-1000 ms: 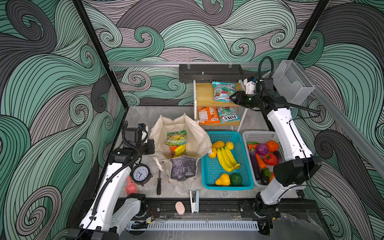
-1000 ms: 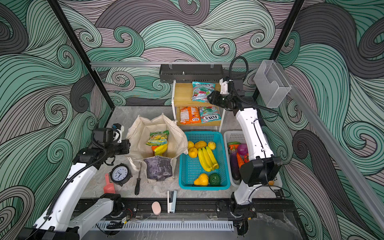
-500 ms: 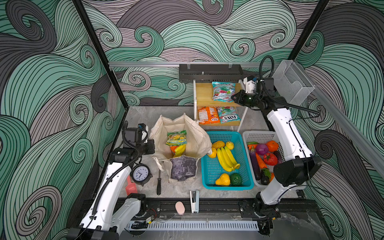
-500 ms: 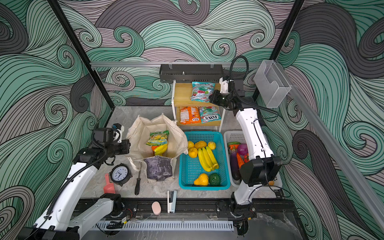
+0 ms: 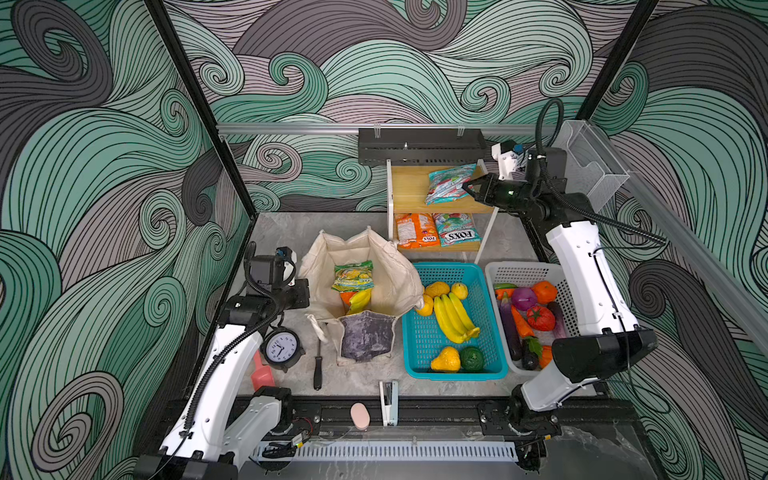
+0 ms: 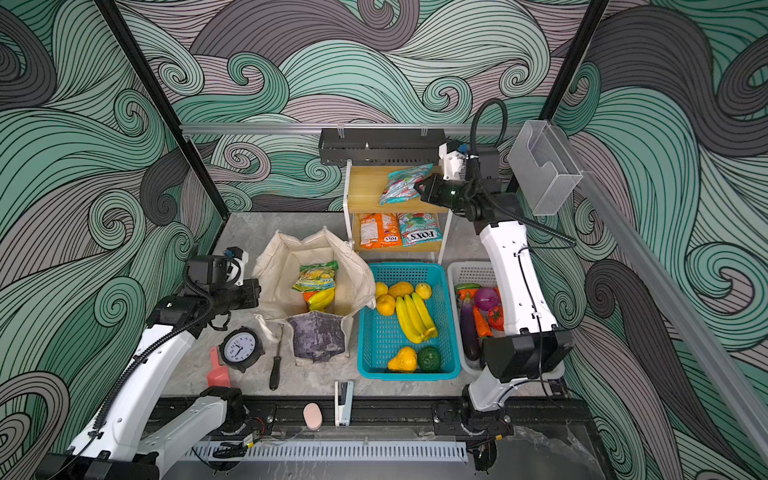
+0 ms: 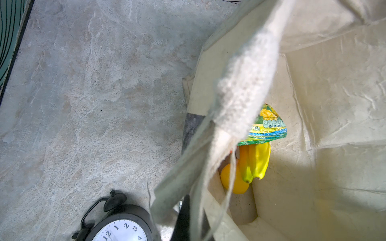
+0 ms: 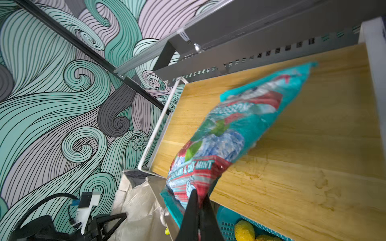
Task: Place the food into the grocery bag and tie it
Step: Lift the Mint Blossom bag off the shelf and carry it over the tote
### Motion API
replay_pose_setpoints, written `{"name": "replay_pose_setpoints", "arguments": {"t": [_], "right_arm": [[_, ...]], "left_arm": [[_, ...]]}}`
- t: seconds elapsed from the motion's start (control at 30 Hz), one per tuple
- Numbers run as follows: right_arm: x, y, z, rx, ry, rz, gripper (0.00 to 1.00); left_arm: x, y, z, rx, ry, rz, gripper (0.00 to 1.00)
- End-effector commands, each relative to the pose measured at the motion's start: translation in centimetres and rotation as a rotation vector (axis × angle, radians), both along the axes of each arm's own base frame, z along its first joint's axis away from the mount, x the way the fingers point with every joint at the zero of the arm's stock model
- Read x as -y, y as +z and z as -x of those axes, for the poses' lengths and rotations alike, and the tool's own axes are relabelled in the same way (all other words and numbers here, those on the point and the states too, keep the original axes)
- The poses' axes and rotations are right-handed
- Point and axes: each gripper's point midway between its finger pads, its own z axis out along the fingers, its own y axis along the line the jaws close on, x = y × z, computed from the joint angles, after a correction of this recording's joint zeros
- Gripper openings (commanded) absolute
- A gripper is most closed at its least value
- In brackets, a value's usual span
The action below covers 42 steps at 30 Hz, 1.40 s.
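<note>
Teal-red candy packet (image 8: 229,133) clamped in right gripper (image 8: 200,194), over shelf (image 8: 313,146)

On the grey marbled bench (image 5: 291,232), towards the left front: black alarm clock (image 5: 281,348), white face up; just beside it, red scoop (image 5: 262,374) and black-handled screwdriver (image 5: 318,368), both lying flat. At the front edge, pale stapler (image 5: 388,397) and pink oval block (image 5: 360,415), near each other. Towards the right, teal basket (image 5: 457,375) and white basket (image 5: 523,272), side by side. Behind them, two-tier wooden shelf (image 5: 409,187); above it, black tray (image 5: 419,145) on the back rail. Clear plastic box (image 5: 590,166) on the right rail.
</note>
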Motion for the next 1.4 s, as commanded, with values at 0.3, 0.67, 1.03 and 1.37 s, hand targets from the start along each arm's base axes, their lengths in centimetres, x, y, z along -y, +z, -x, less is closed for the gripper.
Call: {"name": "replay_pose_setpoints", "arguments": {"t": [0.3, 0.67, 1.03, 1.37], "right_arm": [[-2.9, 7.7, 9.2, 0.245, 0.088, 0.099, 0.00], [-8.7, 4.0, 14.6, 0.195, 0.232, 0.177, 0.00], [-17.0, -2.4, 17.0, 0.110, 0.408, 0.285, 0.00], [-24.9, -7.4, 19.2, 0.082, 0.531, 0.329, 0.00]], "left_arm": [[0.0, -0.1, 0.0, -0.002, -0.007, 0.003, 0.00], [0.1, -0.1, 0.0, -0.003, -0.009, 0.006, 0.00], [0.1, -0.1, 0.0, 0.000, -0.011, 0.009, 0.00], [0.2, -0.1, 0.0, 0.002, -0.015, 0.012, 0.00]]}}
